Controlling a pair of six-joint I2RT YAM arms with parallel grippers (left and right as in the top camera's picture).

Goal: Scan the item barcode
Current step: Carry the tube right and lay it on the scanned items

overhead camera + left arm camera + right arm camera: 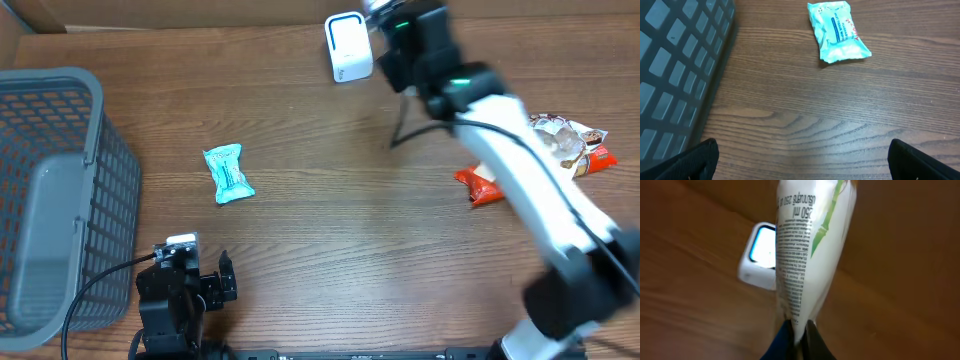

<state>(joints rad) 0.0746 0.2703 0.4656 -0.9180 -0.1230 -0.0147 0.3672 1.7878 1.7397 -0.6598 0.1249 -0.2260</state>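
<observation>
In the right wrist view my right gripper (798,327) is shut on the bottom edge of a white pouch (805,245) with black print and a green bamboo drawing. The pouch stands up from the fingers, right in front of the white barcode scanner (759,255), whose window glows pale blue. From overhead the scanner (348,47) stands at the table's far edge, with the right gripper (392,22) just to its right; the pouch is mostly hidden there. Near the front left, my left gripper (195,272) stands open over bare wood (802,162), holding nothing.
A teal packet (228,173) (838,31) lies left of centre, ahead of the left gripper. A grey mesh basket (60,190) (675,60) fills the left side. A white snack bag (565,140) and a red packet (480,185) lie at the right, under the right arm.
</observation>
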